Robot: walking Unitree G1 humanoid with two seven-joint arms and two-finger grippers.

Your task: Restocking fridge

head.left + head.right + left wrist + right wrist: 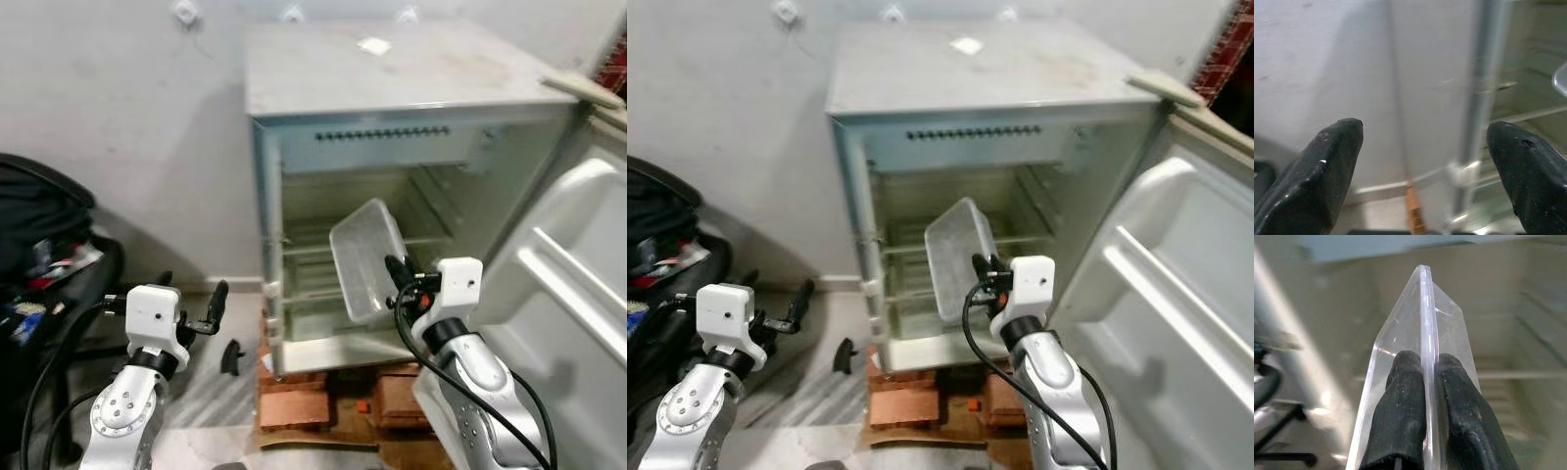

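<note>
A small grey fridge [392,69] stands open before me, its white door [568,284] swung out to the right. My right gripper [397,272] is shut on the rim of a clear plastic tray [364,257], which tilts on edge in front of the fridge's wire shelves [304,245]. In the right wrist view both fingers [1405,406] pinch the clear tray's [1426,328] thin edge. My left gripper [217,304] hangs open low to the left of the fridge, its fingertips [1332,156] wide apart and facing the fridge's side wall [1420,98].
The fridge rests on red bricks [304,401]. A black bag [39,255] with cables lies on a black chair at the left. A small black object [231,356] lies by the fridge's lower left corner. A white wall [118,117] is behind.
</note>
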